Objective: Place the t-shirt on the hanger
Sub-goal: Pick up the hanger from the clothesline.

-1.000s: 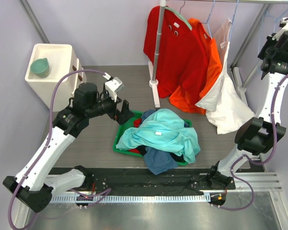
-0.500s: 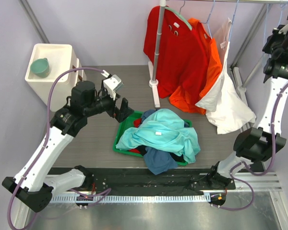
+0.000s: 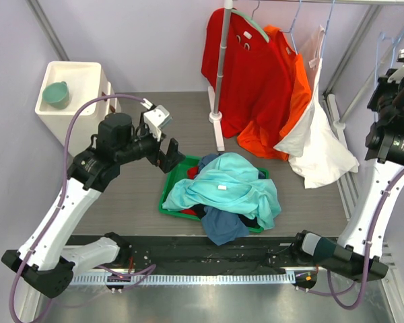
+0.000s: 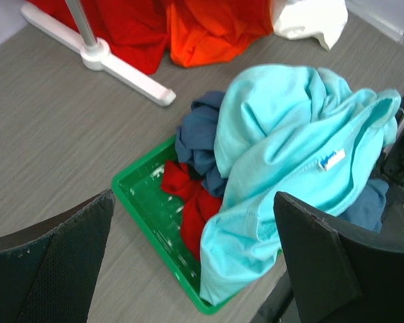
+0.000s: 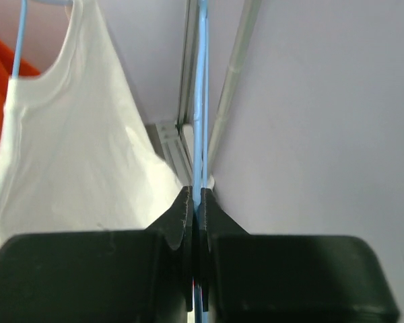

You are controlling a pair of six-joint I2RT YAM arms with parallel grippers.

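Observation:
The light turquoise t-shirt (image 3: 227,183) lies crumpled on top of a clothes pile in a green tray (image 3: 165,196); its white neck label faces up. In the left wrist view the t-shirt (image 4: 289,141) fills the right half. My left gripper (image 3: 171,157) is open and empty, hovering over the tray's left end (image 4: 140,195). My right gripper (image 5: 196,199) is shut on the thin pale-blue wire hanger (image 5: 200,94), held high at the far right (image 3: 394,86), well away from the t-shirt.
A slate-blue garment (image 3: 223,226) and a red one (image 4: 188,195) lie under the t-shirt. A rack pole with a white foot (image 3: 217,118) holds red (image 3: 246,74) and orange shirts and a white garment (image 3: 316,141). A white cabinet (image 3: 71,101) stands at the back left.
My right arm has swung its elbow down toward its base and raised its wrist along the right wall, the hanger still gripped. My left arm has hardly moved.

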